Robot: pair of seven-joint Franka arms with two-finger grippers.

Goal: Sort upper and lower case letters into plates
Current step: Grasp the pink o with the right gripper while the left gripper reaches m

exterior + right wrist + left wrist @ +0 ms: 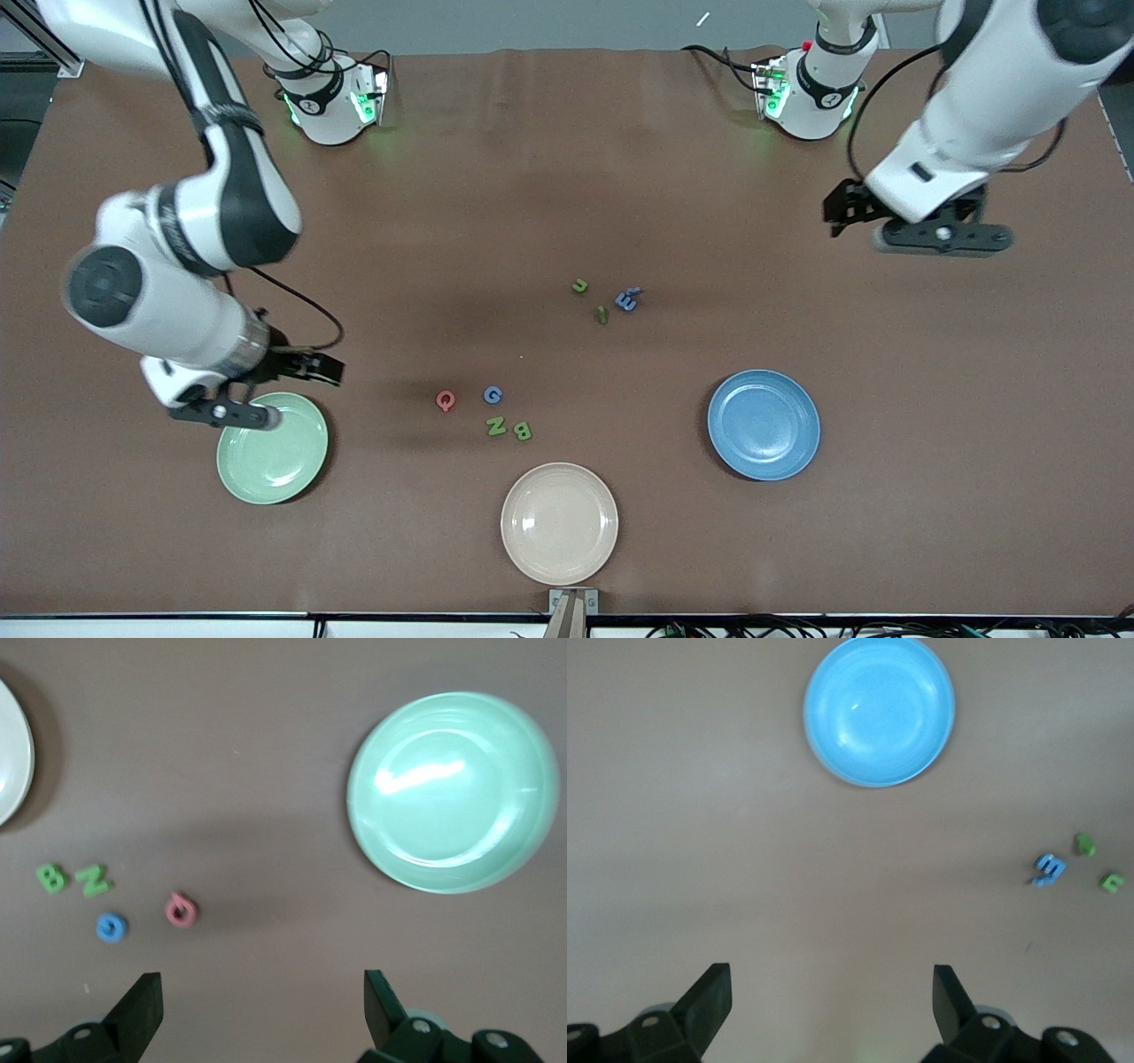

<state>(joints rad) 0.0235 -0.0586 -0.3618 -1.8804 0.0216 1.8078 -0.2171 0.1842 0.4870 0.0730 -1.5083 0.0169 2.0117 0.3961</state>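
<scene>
The mint green plate lies toward the right arm's end of the table, and the blue plate toward the left arm's end. Both are empty. A red Q, blue G, green N and green B lie between them. Two blue letters and two small green letters lie farther from the camera. My right gripper is open and empty over the green plate's edge. My left gripper is open and empty over bare table; its wrist view shows the blue plate.
A cream-beige plate lies empty nearest the camera, between the two other plates; its rim shows in the right wrist view. The brown table is bare toward the robots' bases.
</scene>
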